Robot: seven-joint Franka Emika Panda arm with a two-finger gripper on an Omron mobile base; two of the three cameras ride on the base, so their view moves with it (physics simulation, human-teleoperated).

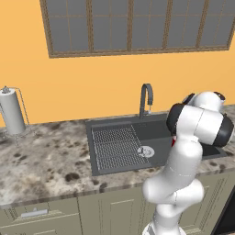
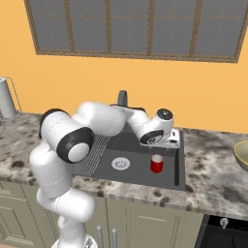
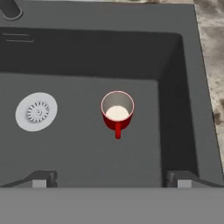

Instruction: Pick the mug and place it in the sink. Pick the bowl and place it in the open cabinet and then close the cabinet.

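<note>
The arm [image 2: 97, 121] reaches forward, its hand [image 3: 111, 178] pointing down, fingers spread wide

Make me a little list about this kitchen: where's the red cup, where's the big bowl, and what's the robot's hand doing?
mug: red mug stands upright on the floor of the sink, handle toward the camera, right of the drain
bowl: tan bowl sits on the counter, right of the sink
gripper: gripper hangs above the mug, fingers wide open, holding nothing
faucet: curved faucet behind the sink
</note>
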